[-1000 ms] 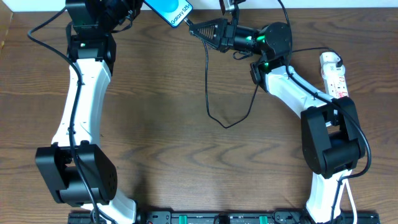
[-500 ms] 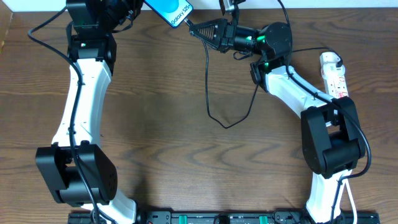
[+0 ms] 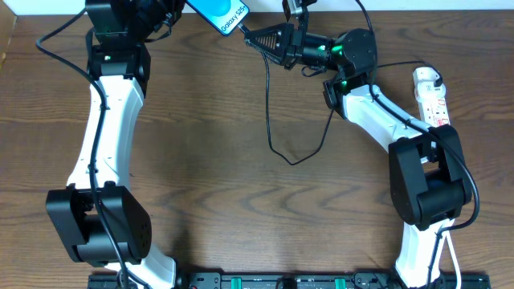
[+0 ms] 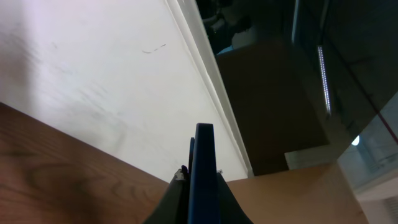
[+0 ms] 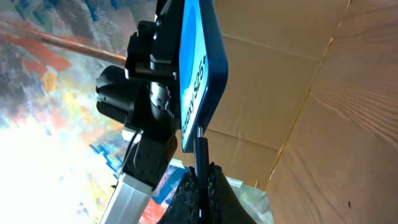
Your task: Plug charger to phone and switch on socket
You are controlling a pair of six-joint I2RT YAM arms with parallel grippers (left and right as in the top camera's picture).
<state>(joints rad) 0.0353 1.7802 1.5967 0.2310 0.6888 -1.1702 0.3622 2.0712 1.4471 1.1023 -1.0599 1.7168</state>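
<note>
My left gripper (image 4: 202, 185) is shut on the phone (image 3: 222, 14), holding it in the air at the table's back edge; its blue screen shows in the right wrist view (image 5: 196, 68). In the left wrist view the phone (image 4: 204, 162) is seen edge-on between the fingers. My right gripper (image 3: 251, 38) is shut on the charger's plug (image 5: 200, 155), whose tip meets the phone's lower edge. The black charger cable (image 3: 270, 120) hangs down and loops over the table. The white socket (image 3: 430, 96) lies at the right, beside the right arm.
A white wall (image 4: 93, 74) runs behind the table. The right arm's dark elbow (image 3: 426, 181) stands close to the socket. A black rail (image 3: 281, 282) lines the front edge. The table's left edge (image 3: 5, 48) is by the left arm.
</note>
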